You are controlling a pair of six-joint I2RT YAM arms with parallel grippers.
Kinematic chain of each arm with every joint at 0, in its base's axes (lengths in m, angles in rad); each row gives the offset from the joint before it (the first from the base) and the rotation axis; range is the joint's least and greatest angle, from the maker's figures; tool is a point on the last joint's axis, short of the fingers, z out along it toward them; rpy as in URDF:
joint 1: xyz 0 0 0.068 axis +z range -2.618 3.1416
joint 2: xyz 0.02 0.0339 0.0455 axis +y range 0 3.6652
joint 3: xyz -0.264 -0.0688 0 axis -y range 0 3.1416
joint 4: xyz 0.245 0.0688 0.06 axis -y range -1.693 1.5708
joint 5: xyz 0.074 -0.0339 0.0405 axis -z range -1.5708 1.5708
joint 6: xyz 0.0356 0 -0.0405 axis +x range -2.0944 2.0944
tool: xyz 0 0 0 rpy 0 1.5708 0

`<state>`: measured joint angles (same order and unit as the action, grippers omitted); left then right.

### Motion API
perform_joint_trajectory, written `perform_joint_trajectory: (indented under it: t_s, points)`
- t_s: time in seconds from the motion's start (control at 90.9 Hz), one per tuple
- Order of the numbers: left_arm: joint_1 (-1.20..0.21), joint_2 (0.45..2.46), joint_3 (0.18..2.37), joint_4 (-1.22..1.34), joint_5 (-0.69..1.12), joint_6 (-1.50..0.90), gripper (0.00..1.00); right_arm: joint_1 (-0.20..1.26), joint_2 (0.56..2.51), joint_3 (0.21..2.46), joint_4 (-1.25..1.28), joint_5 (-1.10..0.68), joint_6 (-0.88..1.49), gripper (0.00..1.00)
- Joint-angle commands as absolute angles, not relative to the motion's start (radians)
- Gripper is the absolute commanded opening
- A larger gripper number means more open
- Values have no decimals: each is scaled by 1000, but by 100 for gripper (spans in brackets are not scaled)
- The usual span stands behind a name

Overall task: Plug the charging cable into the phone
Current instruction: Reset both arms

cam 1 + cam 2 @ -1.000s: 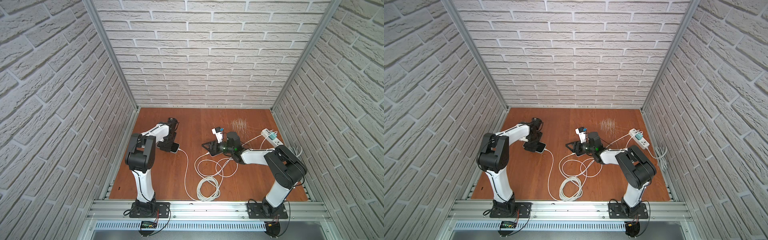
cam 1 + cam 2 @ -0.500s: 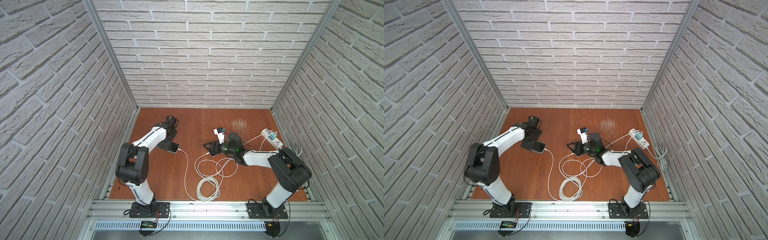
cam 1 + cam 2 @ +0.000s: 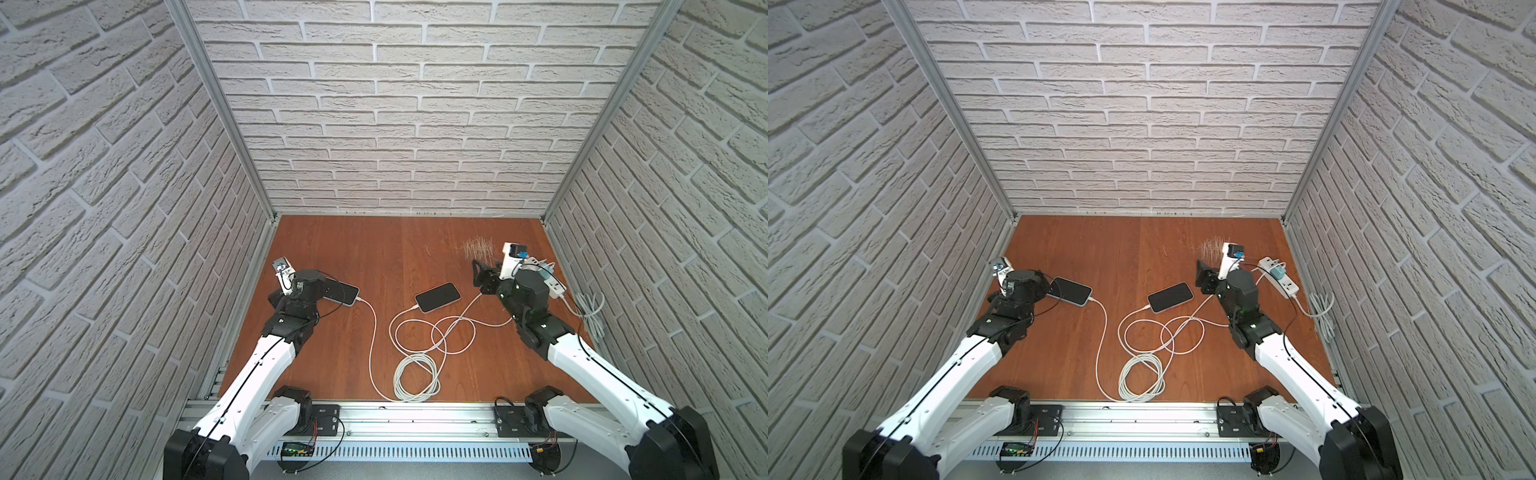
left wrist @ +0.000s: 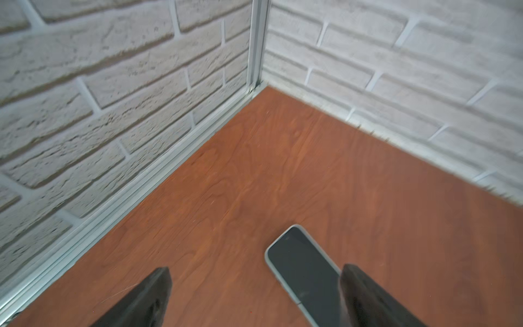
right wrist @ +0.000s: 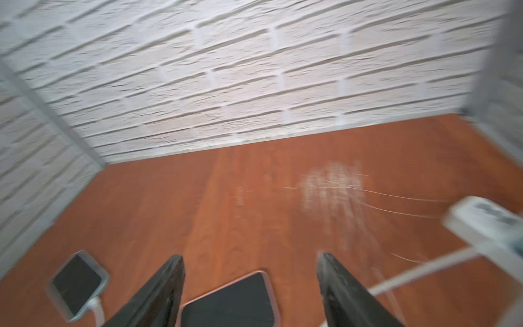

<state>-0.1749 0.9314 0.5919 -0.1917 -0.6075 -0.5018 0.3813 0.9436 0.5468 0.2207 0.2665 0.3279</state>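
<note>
— White cable [image 3: 400,328] meets the short edge of the centre phone [image 3: 437,297], which lies flat and screen-up on the worktop [image 3: 395,249]. In both top views the plug looks seated, so you seem to be at the very end of the job.

— Agreed, though from up there you can't tell whether the plug is fully home. Your right pincer [image 5: 249,256] is spread and empty. It hangs high above the worktop, well away from that phone, touching nothing.

— Your left pincer [image 4: 254,269] is spread wide too and holds nothing. It hovers by the left phone [image 4: 302,263], which has its own cable in.

— So the step in hand, as I read it, is release and retreat. Your next move is just to settle both arms back to rest, as they are already lifted clear of the phones.

— Mind the slack as well. Loops cross between the phones and gather in a coil [image 3: 417,376] near the front of the worktop. One lead heads toward the power strip [image 3: 550,281] beside your right arm. Drag that arm low and you could tug a plug loose.

— If you doubt the seating, check it closely before you settle back to rest.
</note>
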Motion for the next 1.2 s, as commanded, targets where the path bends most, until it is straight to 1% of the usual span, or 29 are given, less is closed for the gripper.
perform_joint_trajectory:
  t_s: [0.0,0.066,0.121,0.176,0.231,0.253,0.286,0.319,0.352,0.385,0.418,0.462,0.495,0.528,0.55,0.561,0.594,0.605,0.627,0.649,0.682,0.704,0.88,1.188]
  points:
    - [-152,941,527,28,-613,-309,98,342,882,428,145,587,266,80]
    - [-128,981,494,91,-606,-283,98,314,870,353,245,642,253,82]
    - [-90,1028,466,176,-567,-280,98,290,877,356,236,634,239,82]
    - [-69,1083,401,349,-528,-225,98,282,926,323,345,640,162,82]
    - [-59,1163,320,565,-490,-164,98,259,997,271,453,640,168,82]
    - [-48,1206,291,679,-485,-141,98,249,1050,245,540,633,172,82]
    - [-42,1239,293,711,-445,-127,98,235,1099,234,624,638,156,82]
    - [-31,1268,286,784,-379,-87,98,228,1109,252,606,605,152,82]
    - [-26,1307,278,858,-358,-69,98,213,1141,234,723,573,147,82]
    - [-16,1344,281,894,-319,-57,98,187,1207,172,918,550,144,82]
    - [-2,1400,284,952,-299,-52,98,166,1271,156,1032,565,124,82]
    - [24,1493,302,996,-232,-56,98,129,1340,175,1060,500,124,82]
    - [41,1555,342,988,-181,-45,98,103,1436,197,1126,438,125,81]
    - [55,1541,373,887,-124,-53,98,97,1502,214,1186,377,94,79]
    - [69,1548,382,900,-110,-60,98,96,1517,244,1120,305,73,79]
    - [74,1555,381,912,-108,-62,98,96,1522,259,1083,288,65,77]
    - [78,1546,386,872,-103,-69,98,96,1531,361,922,292,58,79]
    - [79,1543,392,857,-100,-71,98,92,1533,384,871,291,67,83]
    - [82,1549,389,878,-98,-72,98,73,1534,409,837,255,83,96]
    - [84,1552,386,885,-95,-72,98,54,1534,391,871,228,92,100]
    - [86,1547,394,857,-89,-76,98,44,1529,385,873,229,105,99]
    - [87,1553,391,884,-88,-75,98,47,1525,388,860,228,104,99]
    - [87,1544,399,854,-80,-75,98,48,1530,413,825,138,63,99]
    - [88,1545,399,853,-79,-75,98,43,1538,420,823,100,55,99]
